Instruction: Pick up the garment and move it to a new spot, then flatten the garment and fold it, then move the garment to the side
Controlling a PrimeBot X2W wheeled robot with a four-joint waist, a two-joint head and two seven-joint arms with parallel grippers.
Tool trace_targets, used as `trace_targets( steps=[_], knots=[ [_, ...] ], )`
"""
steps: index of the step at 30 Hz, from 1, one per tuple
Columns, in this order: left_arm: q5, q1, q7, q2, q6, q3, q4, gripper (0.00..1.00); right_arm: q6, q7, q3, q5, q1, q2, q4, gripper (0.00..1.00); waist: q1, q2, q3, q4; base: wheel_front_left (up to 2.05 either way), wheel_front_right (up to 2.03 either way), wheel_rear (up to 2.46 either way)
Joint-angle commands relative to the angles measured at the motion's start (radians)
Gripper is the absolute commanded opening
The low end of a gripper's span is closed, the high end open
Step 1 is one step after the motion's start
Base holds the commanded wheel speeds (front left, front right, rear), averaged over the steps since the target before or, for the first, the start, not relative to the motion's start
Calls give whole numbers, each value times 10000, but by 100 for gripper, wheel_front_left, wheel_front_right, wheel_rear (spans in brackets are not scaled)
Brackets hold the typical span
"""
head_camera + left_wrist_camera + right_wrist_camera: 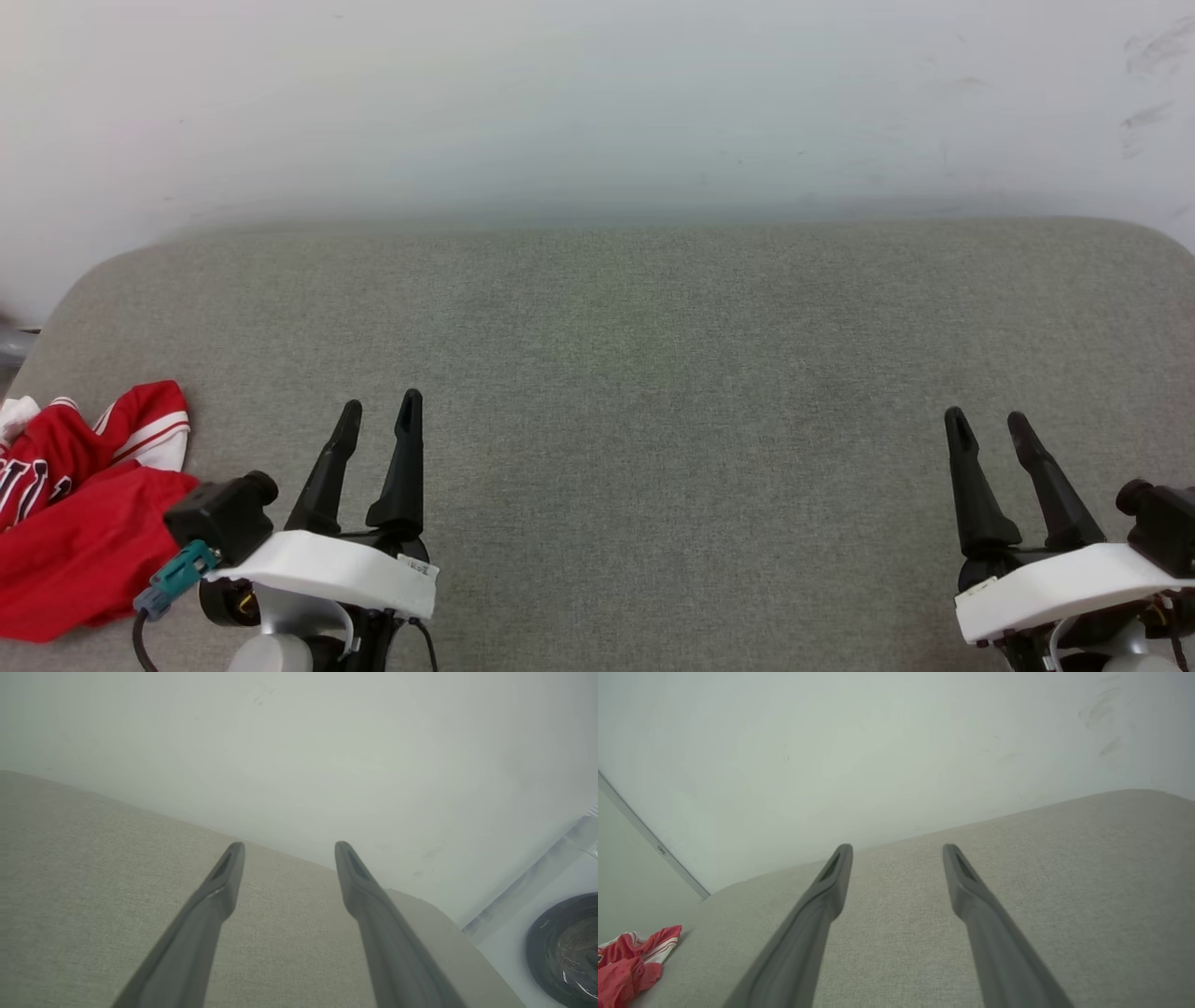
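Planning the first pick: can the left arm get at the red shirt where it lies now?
Probably yes. The red shirt lies crumpled on the grey cushion just left of the open, empty left pincer, with nothing between them; the arm need only swing sideways and lower.

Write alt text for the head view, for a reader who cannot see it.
A crumpled red and white garment lies at the left edge of a grey fabric surface, just left of the open left gripper. The open right gripper sits at the lower right, far from it; a pale wall rises behind.
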Motion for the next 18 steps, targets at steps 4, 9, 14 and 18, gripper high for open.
trace_targets(
  steps=[4, 9, 14, 18],
  knots=[
    [881, -13, -188, 181, 145, -134, -180, 100, 0, 65, -46, -819, 97, 17, -317, 100, 0, 0, 2, -4, 0, 0, 0],
    [1553, 44, -319, 344, 288, -235, -168, 100, 0, 161, -130, -1584, 183, 22, -467, 100, 0, 0, -7, -20, 0, 0, 0],
    [2108, 111, -443, 475, 456, -325, -77, 100, 0, 244, -229, -2214, 248, 25, -609, 100, 0, 0, -23, -27, 0, 0, 0],
    [2478, 162, -538, 566, 583, -381, -22, 100, -1, 265, -314, -2661, 320, 25, -757, 100, 0, 0, -40, -31, 0, 0, 0]
  ],
)
